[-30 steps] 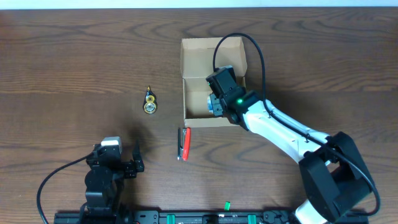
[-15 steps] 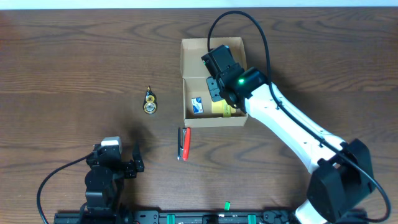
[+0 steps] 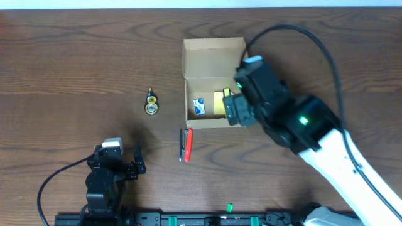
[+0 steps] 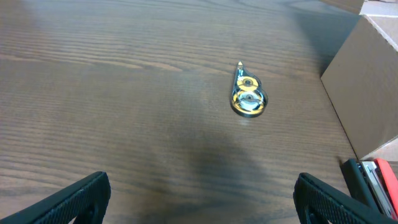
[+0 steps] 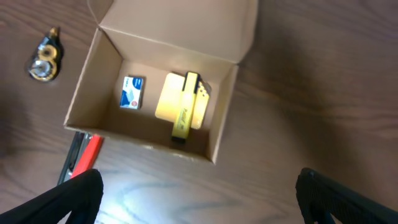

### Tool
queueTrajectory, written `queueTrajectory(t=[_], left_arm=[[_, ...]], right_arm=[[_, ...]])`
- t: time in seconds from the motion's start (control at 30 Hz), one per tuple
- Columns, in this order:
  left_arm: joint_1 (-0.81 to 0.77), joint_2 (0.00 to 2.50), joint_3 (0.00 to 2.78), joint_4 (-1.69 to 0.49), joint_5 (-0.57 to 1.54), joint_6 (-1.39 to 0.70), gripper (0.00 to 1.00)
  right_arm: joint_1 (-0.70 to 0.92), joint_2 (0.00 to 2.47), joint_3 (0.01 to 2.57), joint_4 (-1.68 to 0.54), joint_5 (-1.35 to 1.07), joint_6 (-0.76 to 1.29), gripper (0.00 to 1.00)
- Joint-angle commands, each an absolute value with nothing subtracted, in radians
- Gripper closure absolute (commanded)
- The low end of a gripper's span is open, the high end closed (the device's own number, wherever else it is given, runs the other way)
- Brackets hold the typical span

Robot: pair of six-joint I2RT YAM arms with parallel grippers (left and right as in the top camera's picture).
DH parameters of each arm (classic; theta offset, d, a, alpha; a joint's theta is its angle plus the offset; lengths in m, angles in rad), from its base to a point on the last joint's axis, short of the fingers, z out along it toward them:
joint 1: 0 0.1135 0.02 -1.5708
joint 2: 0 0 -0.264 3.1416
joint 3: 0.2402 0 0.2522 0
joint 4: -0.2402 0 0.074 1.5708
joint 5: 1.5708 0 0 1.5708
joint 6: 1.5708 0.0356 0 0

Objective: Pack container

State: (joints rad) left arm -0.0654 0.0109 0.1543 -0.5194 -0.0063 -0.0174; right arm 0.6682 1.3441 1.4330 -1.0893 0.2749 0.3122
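Note:
The container (image 3: 188, 75) is a tan cardboard box standing open, its flap lid folded back at the far side. Inside it lie a small blue-and-white item (image 5: 131, 92), a pale-yellow pad (image 5: 166, 99) and a yellow marker (image 5: 184, 107) resting on the pad. My right gripper (image 5: 199, 202) hangs open and empty, high above the table at the container's near right corner (image 5: 214, 158). My left gripper (image 4: 199, 202) stands open and empty, low over bare wood near the front left.
A yellow-and-black correction tape dispenser (image 3: 151, 102) lies left of the container. A red-and-black pen-like tool (image 3: 186, 144) lies just in front of the container's near left corner. The right arm (image 3: 326, 150) stretches from the front right.
My right gripper has opened, left the yellow marker in the container, and risen out of it toward the near right. The left arm has not moved.

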Motion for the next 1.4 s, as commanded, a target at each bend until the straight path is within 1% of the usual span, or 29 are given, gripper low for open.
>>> queueTrajectory(t=[0.0,0.17,0.33,0.5,0.6,0.93,1.1,1.23,1.37], left_arm=[[-0.059,0.005,0.141,-0.519,-0.007,0.001,0.05],[-0.059,0.005,0.141,-0.519,-0.007,0.001,0.05],[-0.059,0.005,0.141,-0.519,-0.007,0.001,0.05],[-0.059,0.005,0.141,-0.519,-0.007,0.001,0.05],[-0.059,0.005,0.141,-0.519,-0.007,0.001,0.05],[-0.059,0.005,0.141,-0.519,-0.007,0.001,0.05],[-0.059,0.005,0.141,-0.519,-0.007,0.001,0.05],[-0.059,0.005,0.141,-0.519,-0.007,0.001,0.05],[-0.059,0.005,0.141,-0.519,-0.007,0.001,0.05]], right_arm=[[0.660,1.272,1.339,-1.103,0.296,0.350,0.01],[0.660,1.106,1.126,-1.075,0.308,0.442,0.01],[0.660,0.954,0.997,-1.066,0.326,0.547,0.01],[0.660,0.860,0.894,-1.069,0.328,0.600,0.01],[0.660,0.849,0.858,-1.092,0.328,0.637,0.01],[0.660,0.877,0.851,-1.123,0.280,0.635,0.01],[0.662,0.868,0.850,-1.115,0.308,0.635,0.01],[0.634,0.779,0.776,-1.078,0.379,0.631,0.01],[0.577,0.652,0.628,-0.941,0.368,0.559,0.01]])
